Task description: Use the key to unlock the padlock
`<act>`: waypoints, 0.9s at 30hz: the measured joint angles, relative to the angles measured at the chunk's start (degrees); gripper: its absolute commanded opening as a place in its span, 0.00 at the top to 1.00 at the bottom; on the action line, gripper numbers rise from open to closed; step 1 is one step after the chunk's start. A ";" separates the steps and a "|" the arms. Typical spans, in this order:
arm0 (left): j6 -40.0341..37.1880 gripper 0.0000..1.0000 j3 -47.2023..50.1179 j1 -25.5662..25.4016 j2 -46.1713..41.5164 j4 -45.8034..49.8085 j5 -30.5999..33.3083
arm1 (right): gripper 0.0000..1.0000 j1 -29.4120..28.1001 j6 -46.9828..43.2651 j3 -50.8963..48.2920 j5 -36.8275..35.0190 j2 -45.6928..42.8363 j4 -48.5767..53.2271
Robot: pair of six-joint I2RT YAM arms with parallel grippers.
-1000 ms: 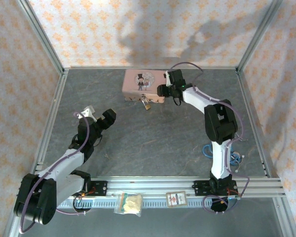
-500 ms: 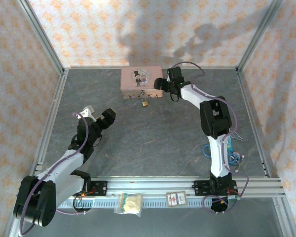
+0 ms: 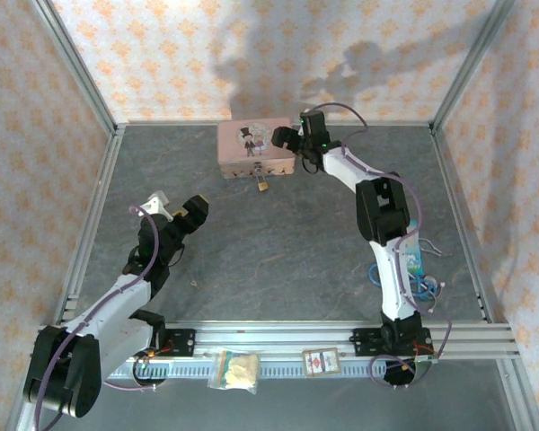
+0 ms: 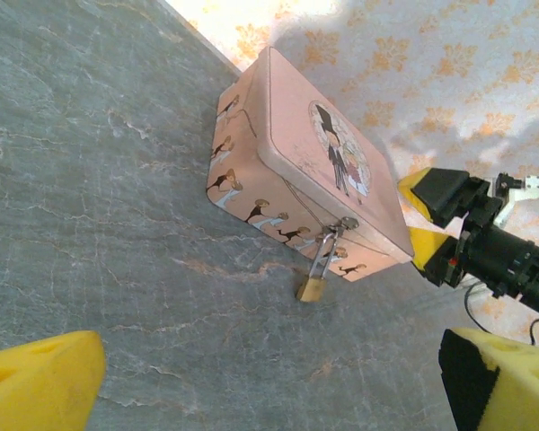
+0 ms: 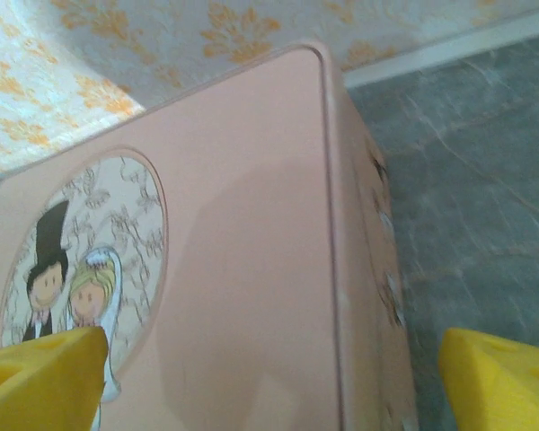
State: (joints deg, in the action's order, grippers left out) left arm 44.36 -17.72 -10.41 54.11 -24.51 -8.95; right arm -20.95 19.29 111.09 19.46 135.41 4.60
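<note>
The pink tin with the top-hatted figure stands at the back of the table. The small brass padlock hangs from its front hasp and rests on the table, shackle closed; in the left wrist view the padlock lies below the tin. My right gripper is open at the tin's right end, its jaws spread over the lid with nothing held. My left gripper is open and empty, well short of the padlock, pointing at it. The key is out of view.
Patterned walls and an aluminium frame close in the table. A blue cable lies by the right arm's base. A plastic bag and a small card sit on the front rail.
My right gripper has opened wide and moved back and left along the tin's right end. The tin has slid slightly left and back. The left arm has barely moved.
</note>
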 measured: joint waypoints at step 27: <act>-0.46 0.10 -0.28 -0.26 -9.09 23.39 0.63 | 0.41 -1.79 -15.52 -16.37 7.65 -9.86 0.61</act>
State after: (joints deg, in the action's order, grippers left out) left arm 43.90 -18.00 -10.68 45.01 -1.13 -8.32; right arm -22.74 3.77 94.72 27.11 125.56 5.21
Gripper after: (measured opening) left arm 0.909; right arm 0.596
